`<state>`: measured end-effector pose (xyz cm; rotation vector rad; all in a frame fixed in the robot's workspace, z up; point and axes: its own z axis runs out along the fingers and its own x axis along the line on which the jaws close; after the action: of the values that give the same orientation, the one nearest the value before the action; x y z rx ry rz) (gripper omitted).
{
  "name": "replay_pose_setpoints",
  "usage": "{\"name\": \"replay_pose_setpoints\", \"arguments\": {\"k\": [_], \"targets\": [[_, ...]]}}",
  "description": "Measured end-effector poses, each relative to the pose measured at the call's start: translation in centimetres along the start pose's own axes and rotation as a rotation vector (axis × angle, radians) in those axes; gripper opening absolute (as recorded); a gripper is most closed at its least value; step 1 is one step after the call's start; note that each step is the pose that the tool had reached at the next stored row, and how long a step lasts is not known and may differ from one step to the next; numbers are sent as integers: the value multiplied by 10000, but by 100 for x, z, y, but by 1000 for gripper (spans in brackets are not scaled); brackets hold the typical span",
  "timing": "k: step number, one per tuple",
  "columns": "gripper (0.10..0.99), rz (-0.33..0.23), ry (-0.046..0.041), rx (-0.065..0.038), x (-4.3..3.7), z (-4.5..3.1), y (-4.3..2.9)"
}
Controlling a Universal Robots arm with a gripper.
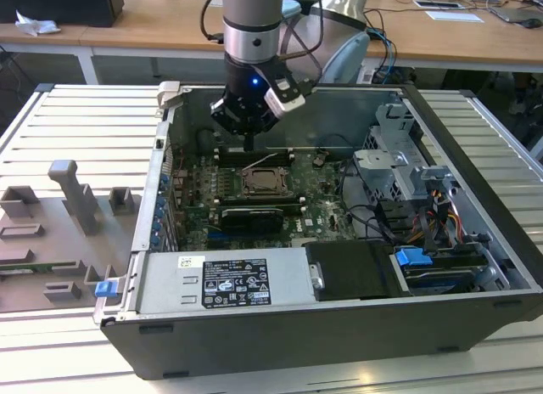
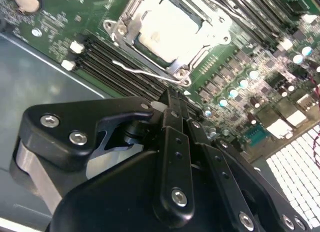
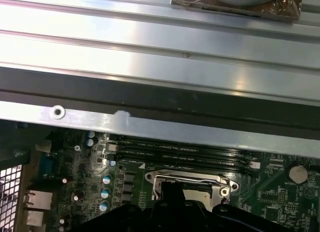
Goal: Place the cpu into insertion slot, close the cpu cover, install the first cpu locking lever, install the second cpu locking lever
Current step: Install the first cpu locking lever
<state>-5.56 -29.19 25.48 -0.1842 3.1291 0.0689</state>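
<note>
1. In the second wrist view, the gripper (image 2: 171,98) is seen to be smooth matt black, set with bright metal screw heads.
2. The cpu (image 2: 167,32) is shown with a pale, glossy metal face. The cpu cover (image 2: 196,59) around it is bare silvery metal.
3. The motherboard (image 2: 55,32) is finished in smooth green lacquer.
4. In the exterior view, the case (image 1: 339,347) is coated matt dark grey.
5. At 9 o'clock of the case, a matt plastic grey fixture (image 1: 76,199) is laid on the ribbed, satin aluminium table (image 1: 76,114).
6. At 12 o'clock, a desk (image 1: 153,33) of smooth pale wood is seen.
</note>
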Motion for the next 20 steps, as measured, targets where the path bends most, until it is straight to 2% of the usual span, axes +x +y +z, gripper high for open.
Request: {"name": "replay_pose_setpoints", "arguments": {"k": [1,3,6,7,8,20], "targets": [[106,1,-2,-5,-64,2,-7],[106,-1,-8,-66,-104,9,-14],[106,5,-69,-578,-130,13,-16],[106,17,-82,-685,-139,17,-18],[106,32,-90,-711,-147,33,-19],[106,54,-97,-708,-197,213,-34]]}}
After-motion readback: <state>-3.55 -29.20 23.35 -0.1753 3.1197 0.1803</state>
